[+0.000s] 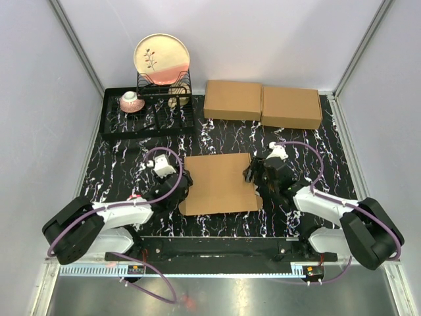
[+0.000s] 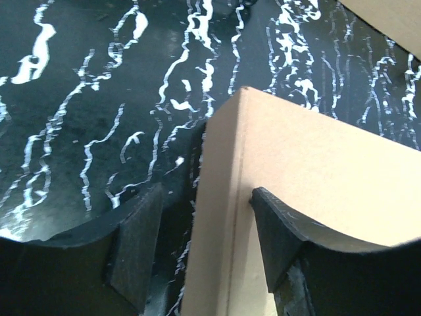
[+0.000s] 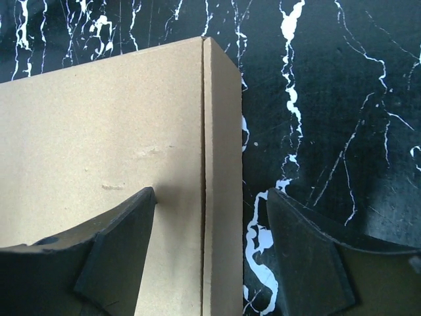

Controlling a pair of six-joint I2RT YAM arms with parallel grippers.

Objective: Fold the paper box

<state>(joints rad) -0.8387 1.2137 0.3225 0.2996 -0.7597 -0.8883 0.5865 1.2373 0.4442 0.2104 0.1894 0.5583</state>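
Black marbled counter (image 1: 118, 164) carried the closed paper box (image 1: 217, 183), flat between your two tools.
Your left tool (image 2: 207, 194) straddled its left edge, your right tool (image 3: 210, 194) its right edge; both had fingers spread apart.

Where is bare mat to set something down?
Free: the mat strip between the paper box and the two flat boxes; the patch between dish rack and left arm. Crowded: the left gripper and right gripper flank the paper box.
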